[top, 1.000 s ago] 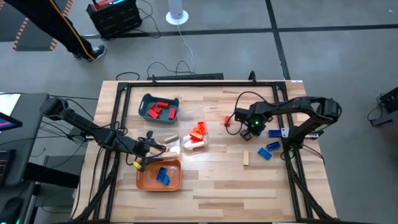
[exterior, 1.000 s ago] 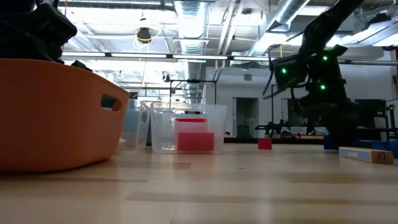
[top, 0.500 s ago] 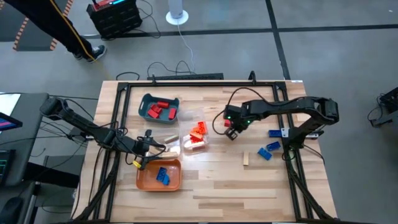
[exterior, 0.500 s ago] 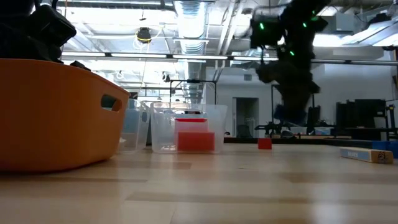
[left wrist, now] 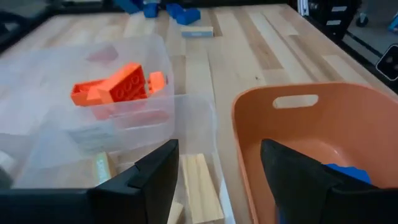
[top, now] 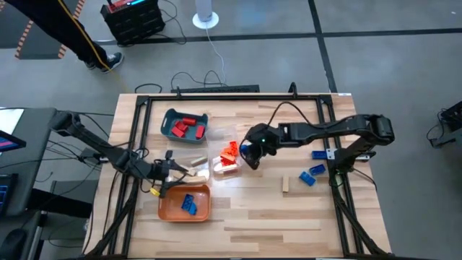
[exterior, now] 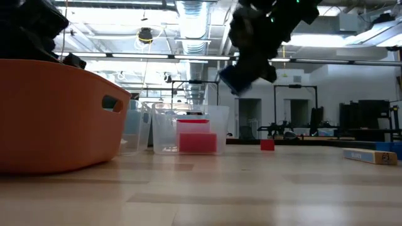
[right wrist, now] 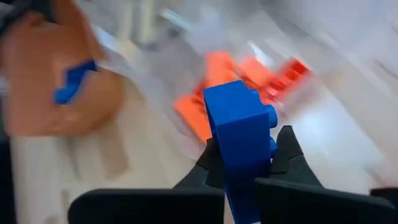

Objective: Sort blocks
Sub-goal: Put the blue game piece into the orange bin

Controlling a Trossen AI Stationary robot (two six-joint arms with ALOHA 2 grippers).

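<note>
Left gripper (top: 167, 172): dark fingers (left wrist: 152, 177) spread apart, holding nothing, hovering over the gap between the orange tray (top: 185, 203) and the clear trays (top: 209, 165). A pale tan wooden block (left wrist: 200, 190), square-edged with visible grain, lies just ahead of it inside a clear tray.

Orange tray: smooth moulded plastic, rounded corners, slot handle; holds blue blocks (top: 188, 204).

Teal tray (top: 185, 125): near the far edge of the table, holds red blocks (top: 186, 128).

Clear trays: thin transparent plastic, side by side at table centre; one holds studded orange blocks (top: 230, 152).

Right gripper (top: 250, 154): clamped on a blue block (right wrist: 239, 134), glossy, boxy, with a round stud on its side; carried in the air just beside the clear tray with the orange blocks.

Table (top: 253, 209): pale wood planks, black frame rails along the sides.

Loose pieces on the right: a tan block (top: 285, 184), more blue blocks (top: 311, 174), a small red block (exterior: 267, 144).

No legible writing.
</note>
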